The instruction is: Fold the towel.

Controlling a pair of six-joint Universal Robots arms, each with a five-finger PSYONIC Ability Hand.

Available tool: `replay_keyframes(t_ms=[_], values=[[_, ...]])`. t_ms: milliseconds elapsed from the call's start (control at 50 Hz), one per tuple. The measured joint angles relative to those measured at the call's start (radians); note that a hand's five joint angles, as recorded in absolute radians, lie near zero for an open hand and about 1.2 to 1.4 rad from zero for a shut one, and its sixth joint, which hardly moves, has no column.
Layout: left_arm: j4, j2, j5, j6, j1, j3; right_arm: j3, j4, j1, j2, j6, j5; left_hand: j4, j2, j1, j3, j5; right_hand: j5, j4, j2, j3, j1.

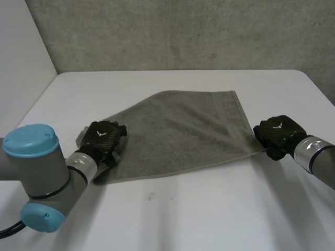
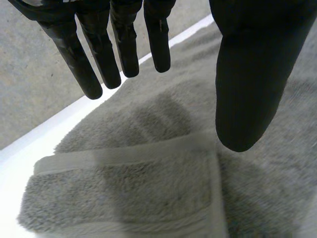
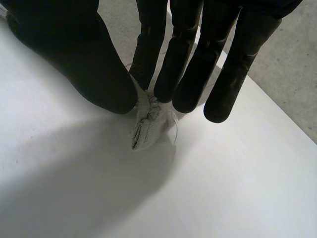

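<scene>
Grey towel (image 1: 183,130) lies spread mostly flat on the white bench (image 1: 209,214), approx mid-bench. Its far edge is toward the concrete wall (image 1: 183,31) & its outline is skewed, not square to the bench. Left robot hand (image 1: 104,137) sits over the towel's near-left corner. Right robot hand (image 1: 276,135) is at the towel's near-right corner, so the two are at opposite ends of the towel's near edge, w/ creases in the cloth running toward the right-hand corner. In left wrist view the left robot hand (image 2: 247,74) is wide: fingers (image 2: 81,64) straight & spread, thumb well apart, nothing gripped. The towel (image 2: 129,193) under its palm shows a hemmed band across it; whether the fingertips touch the pile can't be told. In right wrist view the right robot hand (image 3: 74,64) holds the towel: thumb & fingers (image 3: 148,54) close on a small bunched corner of the towel (image 3: 144,121), which pokes out below the tips, down at the bench (image 3: 223,188). Left arm (image 1: 36,167), grey w/ light-blue caps, comes in on the towel's near-left side.
</scene>
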Motion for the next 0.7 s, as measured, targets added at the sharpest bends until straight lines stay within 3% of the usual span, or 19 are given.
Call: replay_keyframes(t_ms=[140,280,520,700], values=[[0.007,-0.015,0.005,0.114,0.013,0.008,0.003,-0.001,-0.007,-0.001,-0.001,0.0,0.157,0.157,0.151,0.154,0.156,0.0,0.0,0.0,0.0,0.0],[-0.071,0.014,0.011,0.192,0.032,0.012,0.003,-0.006,-0.012,0.0,-0.006,0.0,0.211,0.207,0.199,0.206,0.21,0.0,0.0,0.0,0.0,0.0],[-0.09,-0.025,0.021,0.194,0.049,0.024,0.012,-0.012,-0.014,0.0,-0.012,0.0,0.07,0.068,0.064,0.068,0.071,0.0,0.0,0.0,0.0,0.0],[-0.093,-0.058,0.074,0.199,0.043,0.053,0.014,-0.016,-0.015,0.0,-0.014,0.0,0.178,0.174,0.167,0.172,0.175,0.0,0.0,0.0,0.0,0.0]])
